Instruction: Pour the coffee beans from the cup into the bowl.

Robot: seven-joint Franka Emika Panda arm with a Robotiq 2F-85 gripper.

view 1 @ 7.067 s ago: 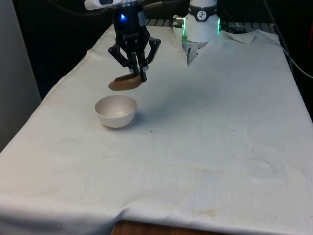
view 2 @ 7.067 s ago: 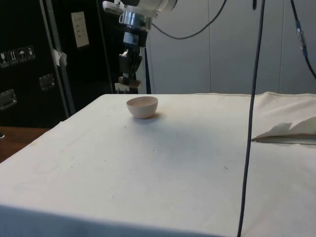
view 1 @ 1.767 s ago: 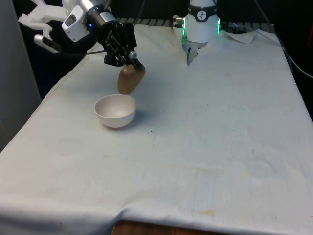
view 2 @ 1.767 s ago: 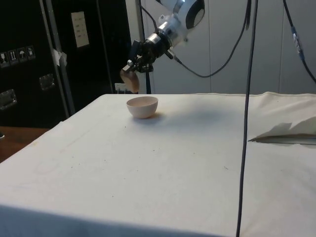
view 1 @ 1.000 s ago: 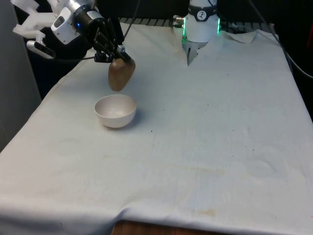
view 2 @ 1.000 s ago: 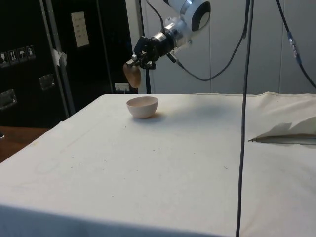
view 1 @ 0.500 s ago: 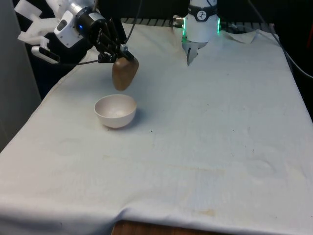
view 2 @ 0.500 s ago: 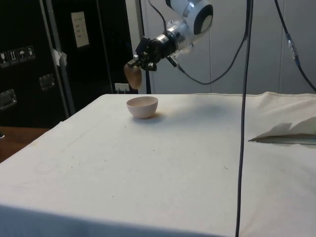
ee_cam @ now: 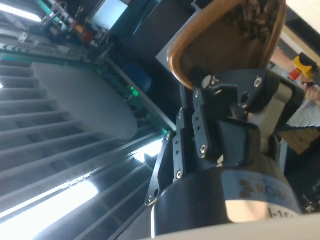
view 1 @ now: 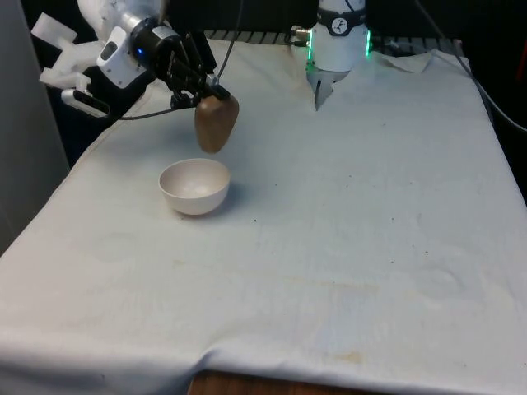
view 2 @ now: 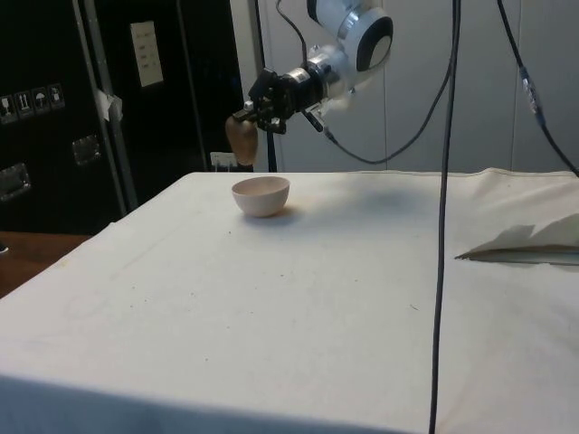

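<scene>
My gripper [view 1: 203, 89] is shut on the rim of a brown cup [view 1: 216, 123], which hangs tipped over above the white bowl [view 1: 194, 186] at the front view's left. In the side view the cup [view 2: 242, 136] hangs just above and slightly left of the bowl [view 2: 261, 195], held by the gripper [view 2: 251, 113]. The wrist view looks into the tilted cup [ee_cam: 225, 40]: dark coffee beans [ee_cam: 252, 20] cling inside it, and the gripper [ee_cam: 220, 82] clamps its rim. The bowl's inside looks pale, with no beans that I can make out.
The bowl stands near the left edge of the white cloth [view 1: 346, 230]. A folded white sheet [view 2: 529, 242] lies at the side view's right. A black cable [view 2: 443, 226] hangs down in front of the side camera.
Over seven seconds the arm swung to the front view's left and turned the cup from nearly level to steeply tipped. In the last second cup and gripper shifted slightly right.
</scene>
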